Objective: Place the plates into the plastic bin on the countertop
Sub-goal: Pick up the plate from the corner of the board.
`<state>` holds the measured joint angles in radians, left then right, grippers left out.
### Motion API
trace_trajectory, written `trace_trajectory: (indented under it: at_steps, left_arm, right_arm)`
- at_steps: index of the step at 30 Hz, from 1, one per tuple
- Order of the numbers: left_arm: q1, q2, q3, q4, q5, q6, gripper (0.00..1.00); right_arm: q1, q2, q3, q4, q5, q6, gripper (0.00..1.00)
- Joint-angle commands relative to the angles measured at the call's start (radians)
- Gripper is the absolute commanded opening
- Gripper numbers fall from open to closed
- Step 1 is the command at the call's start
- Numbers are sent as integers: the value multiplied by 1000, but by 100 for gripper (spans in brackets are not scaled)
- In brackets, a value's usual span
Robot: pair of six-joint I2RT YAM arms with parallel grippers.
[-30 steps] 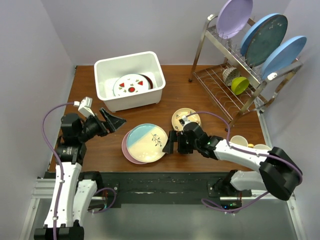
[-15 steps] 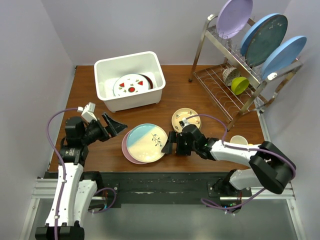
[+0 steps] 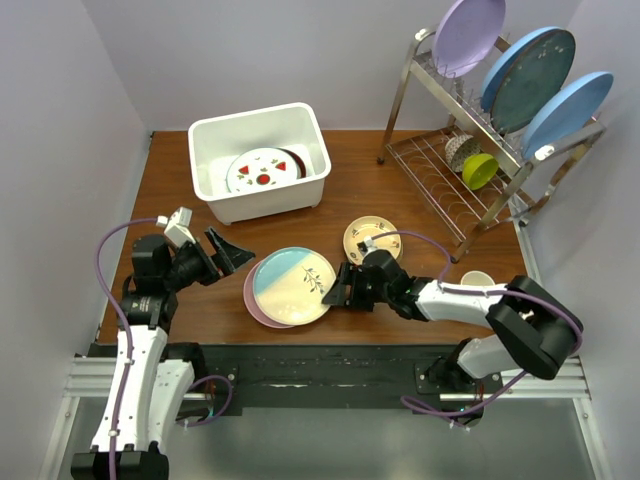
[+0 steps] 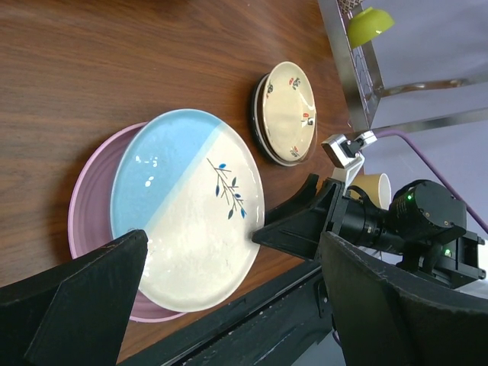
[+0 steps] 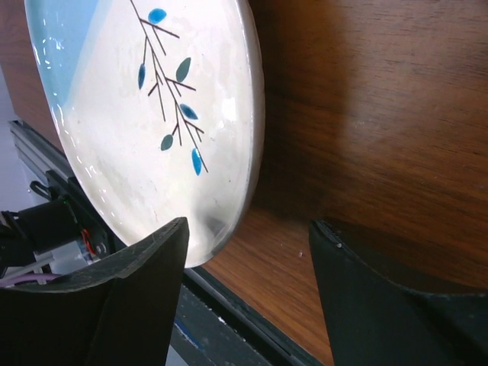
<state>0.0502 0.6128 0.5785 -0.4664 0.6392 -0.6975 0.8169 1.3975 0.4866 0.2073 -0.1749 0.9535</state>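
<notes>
Plates first: the pale blue plate (image 3: pixel 292 285) lies flat and face up on the pink plate (image 3: pixel 249 299), near the front edge of the countertop (image 3: pixel 360 180). Being round, it has no long axis. Its blue half is turned to the far left and its cream half, with the leaf sprig, to the near right.

The smaller tan plate (image 3: pixel 371 238) sits flat just behind the right gripper (image 3: pixel 338 286). That claw is partly open, its fingers straddling the blue plate's right rim without clamping it.

Over to the left gripper (image 3: pixel 243 252): spread fully wide and holding nothing, it points at the stack from the left.

At the back, left of centre, the plastic bin (image 3: pixel 265 203) runs its long side left to right, skewed a little. The motif plate (image 3: pixel 262 170) lies inside over the maroon-rimmed plate (image 3: pixel 296 162).
</notes>
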Motion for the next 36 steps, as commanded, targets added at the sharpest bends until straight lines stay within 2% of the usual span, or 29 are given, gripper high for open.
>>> trace_trajectory:
  at_steps: [1,6,13,25,30,32,36]
  left_arm:
    - [4,-4,-5,8,8,-3,100]
    - [4,-2,-5,8,8,-2,100]
    - [2,8,-5,5,10,3,100]
    - [4,21,0,-3,11,18,99]
    - [4,22,0,-3,13,21,99]
    - [4,22,-5,-3,14,21,99]
    - [4,22,-19,0,19,23,99]
  right_arm:
    - [-4,9,-14,56,8,25,63]
    - [-15,27,-35,95,15,47,55]
    - [-61,70,-114,269,-24,113,53]
    - [-65,133,-120,428,-69,131,51]
    - [-65,166,-129,484,-80,148,41]
    - [-65,181,-126,503,-89,152,29]
    - [-67,215,-129,544,-100,162,24]
